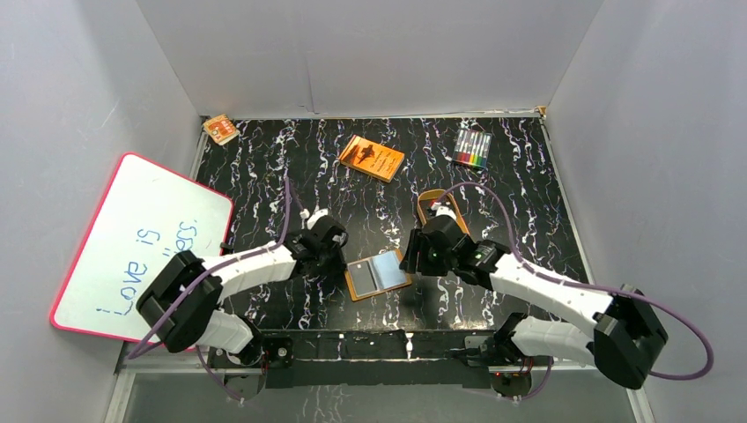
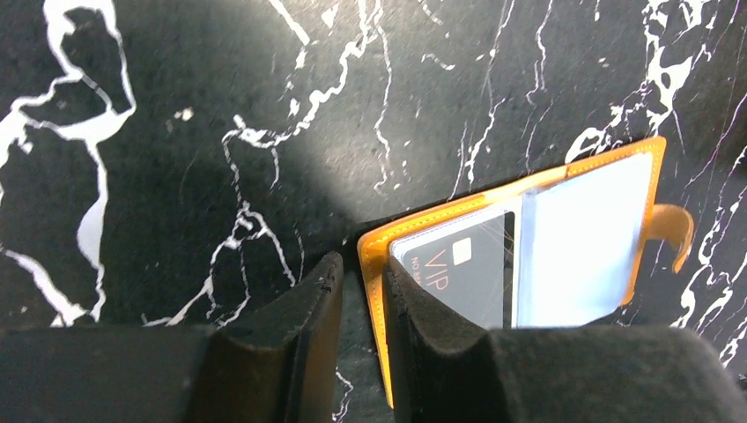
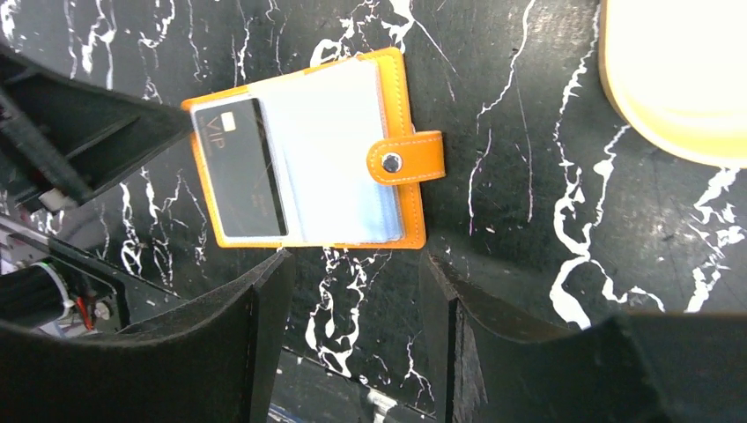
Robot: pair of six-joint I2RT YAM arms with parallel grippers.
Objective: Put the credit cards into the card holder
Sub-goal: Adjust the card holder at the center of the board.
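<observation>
Plainly the card holder (image 1: 379, 275) lies open on the counter (image 1: 528, 176), long axis running between both arms; left end effector (image 2: 361, 264), narrowly parted, straddles its edge, nearer than the right end effector (image 3: 357, 258), open and empty just beside; one credit card (image 3: 240, 172) already pocketed

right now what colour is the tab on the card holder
The tab is orange with a silver snap button; best in the right wrist view.
</observation>
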